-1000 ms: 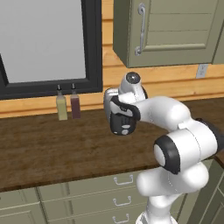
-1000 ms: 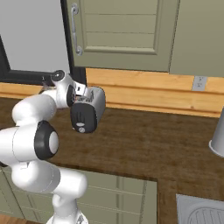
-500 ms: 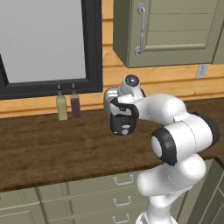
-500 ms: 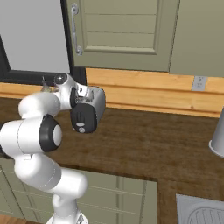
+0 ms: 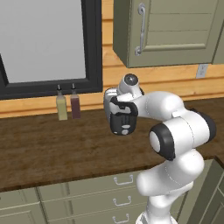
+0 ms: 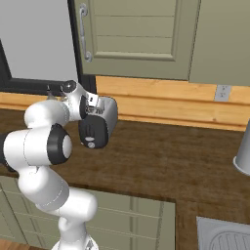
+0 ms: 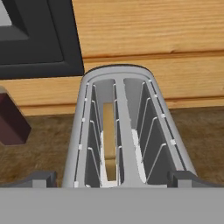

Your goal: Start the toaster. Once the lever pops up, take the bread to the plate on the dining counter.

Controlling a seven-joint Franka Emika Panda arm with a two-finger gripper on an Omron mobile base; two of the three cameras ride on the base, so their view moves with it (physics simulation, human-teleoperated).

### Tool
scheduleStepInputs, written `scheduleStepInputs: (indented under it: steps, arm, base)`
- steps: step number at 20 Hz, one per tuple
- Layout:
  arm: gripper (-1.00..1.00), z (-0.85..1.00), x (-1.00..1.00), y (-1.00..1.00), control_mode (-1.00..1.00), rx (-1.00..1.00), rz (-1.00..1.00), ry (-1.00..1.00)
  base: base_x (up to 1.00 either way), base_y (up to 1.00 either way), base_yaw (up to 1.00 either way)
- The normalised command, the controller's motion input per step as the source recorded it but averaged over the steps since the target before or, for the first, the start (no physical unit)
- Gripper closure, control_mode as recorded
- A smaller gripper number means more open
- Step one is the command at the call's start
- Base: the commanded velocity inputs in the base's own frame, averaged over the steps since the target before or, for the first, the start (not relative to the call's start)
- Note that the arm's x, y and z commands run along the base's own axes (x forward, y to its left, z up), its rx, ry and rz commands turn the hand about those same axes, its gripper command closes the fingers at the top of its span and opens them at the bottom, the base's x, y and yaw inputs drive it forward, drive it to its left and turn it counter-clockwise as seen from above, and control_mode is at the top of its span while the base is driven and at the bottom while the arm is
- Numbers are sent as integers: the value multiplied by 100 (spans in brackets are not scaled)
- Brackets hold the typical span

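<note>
The gripper [image 7: 112, 177], its dark fingertips spread wide apart, hovered above the rounded silver toaster [image 7: 122, 131], tan bread [image 7: 109, 140] standing in its wire-ribbed left slot.

The silver toaster [image 7: 124, 131] stands upright, bread [image 7: 109, 140] sunk in its left slot.

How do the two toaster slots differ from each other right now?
In the hand view, the toaster's left slot holds the bread, sunk below the rim; the right slot shows bare wire guides and nothing in it. Both are long, narrow, grey-walled and run side by side.
</note>
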Motion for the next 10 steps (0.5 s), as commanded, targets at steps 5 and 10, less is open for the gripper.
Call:
scheduleStepInputs:
  steps: [5,10]
  arm:
    - [-100,0,0,0,-100,0,0,0]
    - [-100,0,0,0,-100,0,0,0]
  base:
    - [0,0,0]
    - [0,0,0]
